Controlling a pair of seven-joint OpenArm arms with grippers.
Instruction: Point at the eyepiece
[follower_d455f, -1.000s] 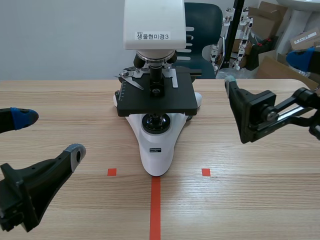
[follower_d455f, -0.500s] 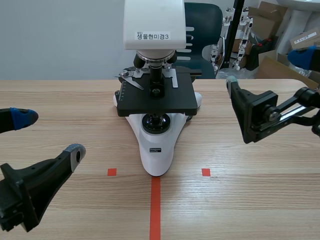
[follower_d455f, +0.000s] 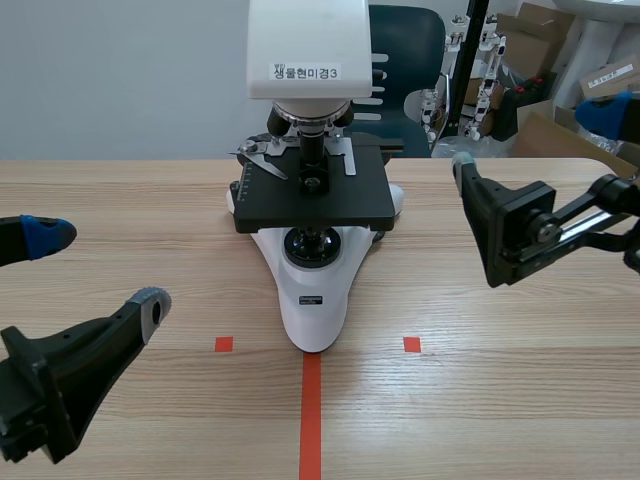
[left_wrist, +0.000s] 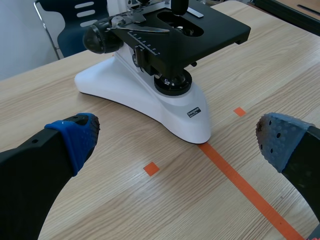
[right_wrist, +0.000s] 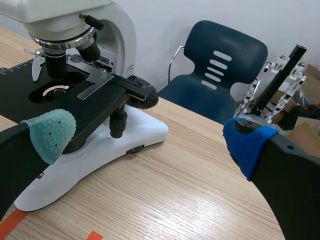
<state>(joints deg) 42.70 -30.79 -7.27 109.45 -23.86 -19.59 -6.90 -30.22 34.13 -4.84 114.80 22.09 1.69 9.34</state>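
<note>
Microscope (follower_d455f: 310, 230) stands mid-table, white base w/ its nose on the far end of the orange-red tape line (follower_d455f: 311, 415). Black stage (follower_d455f: 312, 195) sits level above the base; objective turret just over it. White head (follower_d455f: 308, 45) carries a printed label and runs out past the scene view's top. Eyepiece not visible in any view; it can't be placed beyond "somewhere above the head".

Left gripper (follower_d455f: 100, 270): low, on the robot's side of the microscope and off to its left, well apart from the base. Jaws wide apart, nothing between them. In the wrist view the blue pad and grey pad straddle the base nose from a distance, no contact.

Right gripper (follower_d455f: 536, 140): right of the microscope, raised to abt stage height, near the stage edge but apart from it. Jaws spread wide, holding nothing.

Table (follower_d455f: 500, 400): light wood. Dark blue chair (right_wrist: 220, 65) behind the microscope; cardboard boxes (follower_d455f: 540, 40) further back to the right.
</note>
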